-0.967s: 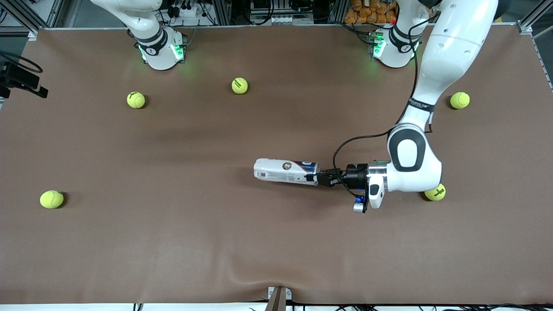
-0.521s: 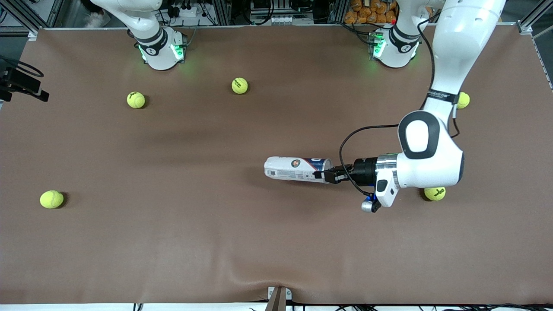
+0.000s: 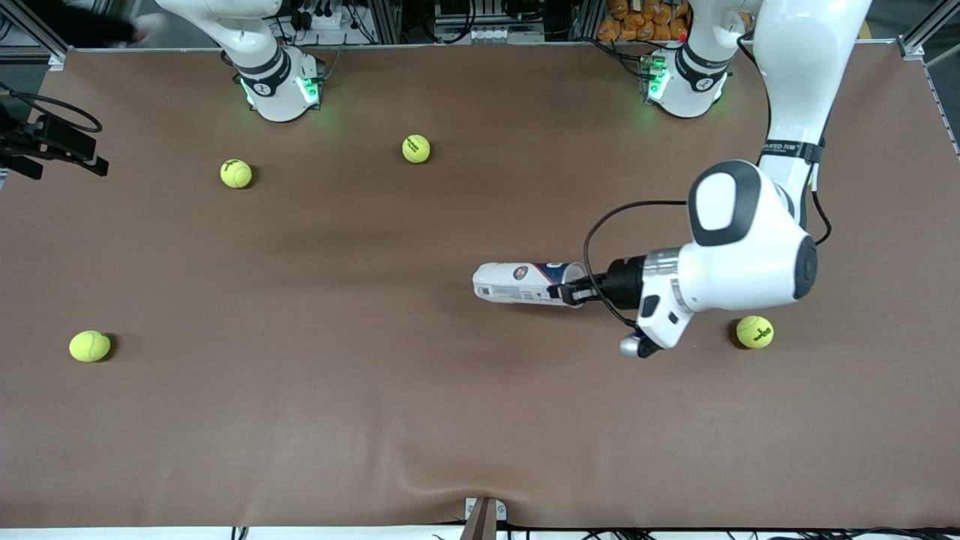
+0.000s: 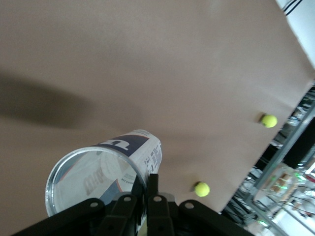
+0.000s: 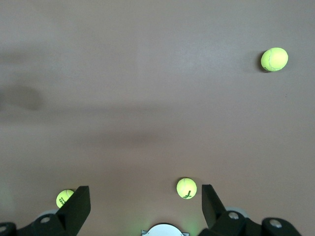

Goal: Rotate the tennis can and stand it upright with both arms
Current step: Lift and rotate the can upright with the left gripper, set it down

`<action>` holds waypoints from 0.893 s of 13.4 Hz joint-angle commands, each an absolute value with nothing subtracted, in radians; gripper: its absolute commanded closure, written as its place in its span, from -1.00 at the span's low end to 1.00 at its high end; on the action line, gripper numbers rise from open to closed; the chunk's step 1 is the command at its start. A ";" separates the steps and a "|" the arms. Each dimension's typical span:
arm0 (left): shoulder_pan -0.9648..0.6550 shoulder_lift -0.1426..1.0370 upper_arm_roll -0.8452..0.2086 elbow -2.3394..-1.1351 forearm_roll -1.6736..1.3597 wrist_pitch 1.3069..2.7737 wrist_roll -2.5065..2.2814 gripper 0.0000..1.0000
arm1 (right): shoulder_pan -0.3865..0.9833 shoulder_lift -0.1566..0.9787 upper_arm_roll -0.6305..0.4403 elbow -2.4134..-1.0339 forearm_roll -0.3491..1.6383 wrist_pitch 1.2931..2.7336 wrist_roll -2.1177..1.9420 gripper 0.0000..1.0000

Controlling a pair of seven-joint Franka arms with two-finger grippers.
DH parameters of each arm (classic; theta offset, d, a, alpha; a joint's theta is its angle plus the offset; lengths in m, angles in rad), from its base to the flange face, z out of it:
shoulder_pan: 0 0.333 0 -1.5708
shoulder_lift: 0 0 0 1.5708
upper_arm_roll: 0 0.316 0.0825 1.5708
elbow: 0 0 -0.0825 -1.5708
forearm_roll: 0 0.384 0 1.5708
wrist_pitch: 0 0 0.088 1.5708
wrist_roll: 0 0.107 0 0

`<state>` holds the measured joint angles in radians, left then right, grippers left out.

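The tennis can (image 3: pixel 525 283), a clear tube with a white and navy label, is held near the middle of the table with its open metallic rim toward the left arm's end. My left gripper (image 3: pixel 568 292) is shut on that rim, one finger inside the can and one outside. In the left wrist view the can (image 4: pixel 106 169) points away from the camera with its mouth close up, and the left gripper (image 4: pixel 146 189) pinches its rim wall. My right gripper (image 5: pixel 142 204) is open and empty, high over the table; its fingers and its arm's base show in the front view.
Several yellow-green tennis balls lie scattered: one (image 3: pixel 754 331) close under the left arm's wrist, one (image 3: pixel 415 148) and one (image 3: pixel 235 173) near the right arm's base (image 3: pixel 279 88), one (image 3: pixel 89 346) at the right arm's end. My open right gripper (image 3: pixel 52 146) juts in there.
The left arm has pulled the can toward its own end of the table and raised its elbow; the can looks shorter and slightly tipped. The ball by the left wrist is now uncovered.
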<state>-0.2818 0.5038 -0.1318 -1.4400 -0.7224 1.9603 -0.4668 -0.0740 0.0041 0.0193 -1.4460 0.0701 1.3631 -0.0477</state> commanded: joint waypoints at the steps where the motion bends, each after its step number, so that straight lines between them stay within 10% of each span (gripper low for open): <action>1: -0.342 0.471 -0.126 -1.415 -0.623 1.951 -0.531 1.00 | -0.069 -0.006 0.015 -1.453 0.054 1.364 -0.046 -1.00; 12: -0.715 0.508 -0.115 -1.390 -0.023 1.893 -1.061 1.00 | -0.066 -0.005 0.015 -1.457 0.054 1.361 -0.046 -1.00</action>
